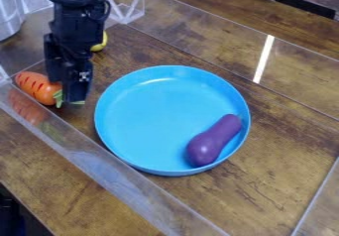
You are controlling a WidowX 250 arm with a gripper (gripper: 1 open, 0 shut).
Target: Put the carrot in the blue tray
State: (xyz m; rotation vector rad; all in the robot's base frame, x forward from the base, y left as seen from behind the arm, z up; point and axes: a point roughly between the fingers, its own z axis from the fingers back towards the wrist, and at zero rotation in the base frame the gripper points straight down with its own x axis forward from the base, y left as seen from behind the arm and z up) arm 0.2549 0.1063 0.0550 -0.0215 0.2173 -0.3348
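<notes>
The small orange carrot (36,86) with dark ridges lies on the wooden table at the far left, its green top hidden behind my gripper. My black gripper (66,79) points down right beside the carrot's leafy end, open, with nothing between its fingers. The round blue tray (133,121) sits to the right of it, rim close to the gripper. A purple eggplant (215,139) rests inside the tray at its right side.
A yellow lemon (97,46) peeks out behind the arm at the back. A clear plastic sheet (79,151) covers the table's left front. A metal object (8,12) stands at the top left corner.
</notes>
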